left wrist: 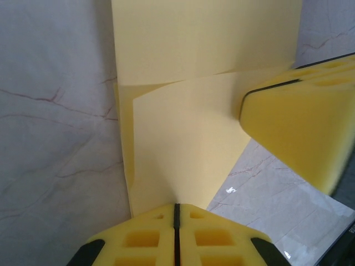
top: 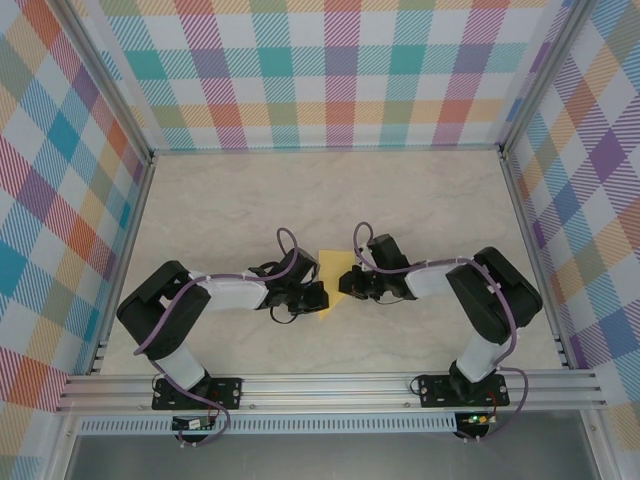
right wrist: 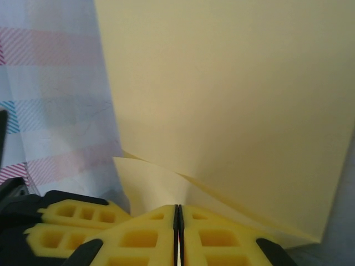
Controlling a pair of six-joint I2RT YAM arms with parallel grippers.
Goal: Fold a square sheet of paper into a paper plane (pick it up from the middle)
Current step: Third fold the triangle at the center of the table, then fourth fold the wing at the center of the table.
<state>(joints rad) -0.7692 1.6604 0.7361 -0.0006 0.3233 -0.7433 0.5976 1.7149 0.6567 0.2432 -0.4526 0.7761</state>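
The square sheet of paper (top: 329, 268) is thin plain yellow, folded over on itself and held up between the two arms at the table's middle. My left gripper (top: 318, 296) is shut on its lower edge; in the left wrist view the paper (left wrist: 183, 111) runs up from the closed yellow fingertips (left wrist: 176, 209), with a flap folded across. My right gripper (top: 344, 282) is part open around the sheet's other side; in the right wrist view the paper (right wrist: 222, 100) rises from the fingertips (right wrist: 177, 209), two layers showing. The right gripper's yellow finger (left wrist: 302, 119) shows beside the sheet.
The pale marble table (top: 220, 210) lies under both arms. Checked fabric walls (top: 330, 70) enclose the back and both sides. An aluminium rail (top: 330, 385) runs along the near edge by the arm bases.
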